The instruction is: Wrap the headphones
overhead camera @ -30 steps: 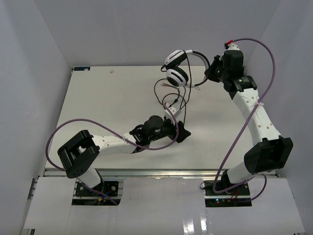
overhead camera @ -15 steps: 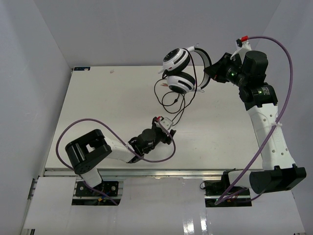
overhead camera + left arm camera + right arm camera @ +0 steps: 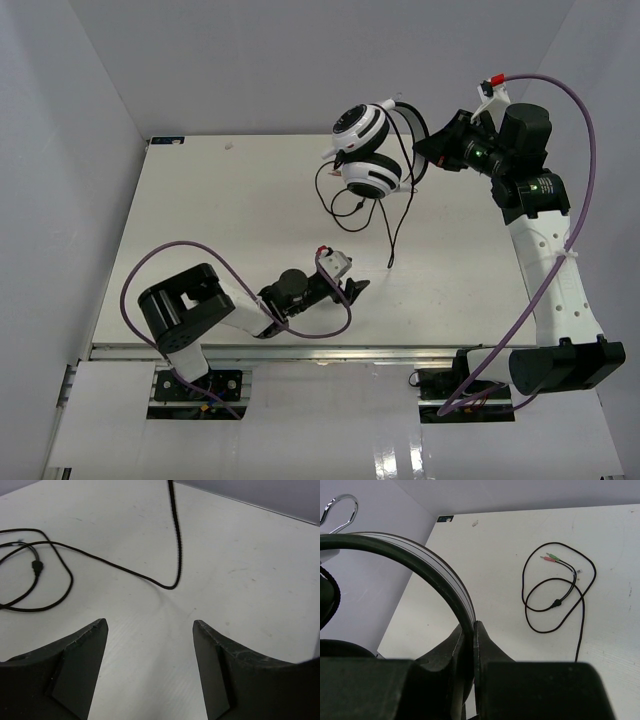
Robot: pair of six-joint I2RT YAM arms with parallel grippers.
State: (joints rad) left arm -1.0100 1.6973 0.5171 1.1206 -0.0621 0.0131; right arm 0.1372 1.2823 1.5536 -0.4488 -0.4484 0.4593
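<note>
The headphones (image 3: 366,150), with white-and-black earcups and a black headband, hang in the air at the back right of the table. My right gripper (image 3: 424,152) is shut on the headband (image 3: 425,567). The thin black cord (image 3: 345,195) hangs from the earcups and loops on the table; its loops and pink and green plugs show in the right wrist view (image 3: 555,597). My left gripper (image 3: 355,288) is open and empty, low over the table near the front. A stretch of cord (image 3: 100,562) lies ahead of its fingers (image 3: 75,665).
The white table (image 3: 220,220) is walled by white panels on the left, back and right. Purple robot cables (image 3: 200,255) loop over the left arm and along the right arm (image 3: 570,200).
My left gripper has opened a little wider and come down slightly. The right arm lifted and turned the headphones; the cord now hangs free.
</note>
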